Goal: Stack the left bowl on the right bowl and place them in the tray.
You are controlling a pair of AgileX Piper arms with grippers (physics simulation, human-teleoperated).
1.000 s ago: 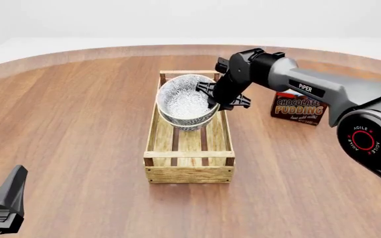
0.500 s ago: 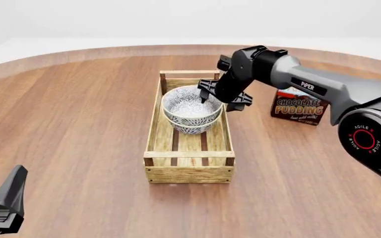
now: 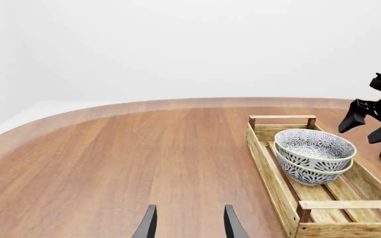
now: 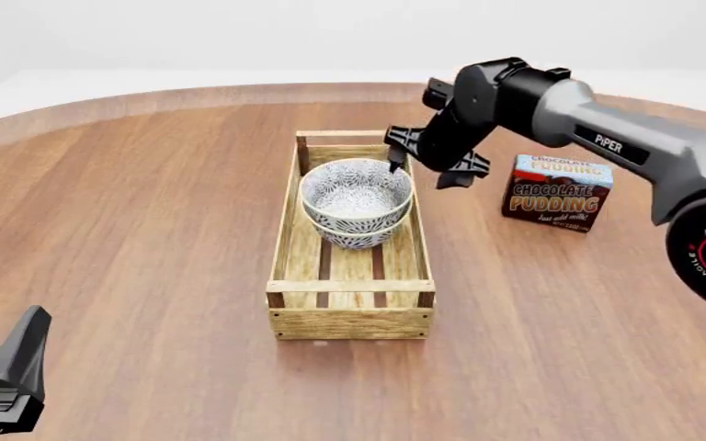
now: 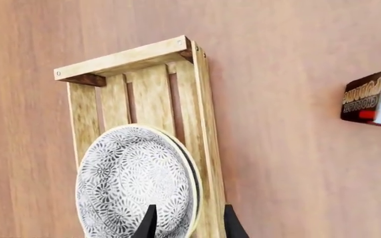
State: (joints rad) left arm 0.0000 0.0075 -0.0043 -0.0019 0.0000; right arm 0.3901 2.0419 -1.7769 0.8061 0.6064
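Stacked bowls (image 4: 356,204): two patterned bowls, nested, seated in the far half of the tray (image 4: 350,312); task appears complete.
Tray: slatted crate, centre of tabletop (image 4: 144,230), long axis near to far; near half open.
Right pincer (image 4: 430,165): spread, holding nothing, above the tray's far right rail, just off the bowl rim; free room upward and rightward.
Pudding box (image 4: 558,191): right of tray, well apart.
Left pincer (image 3: 189,225): spread, empty, parked near left.
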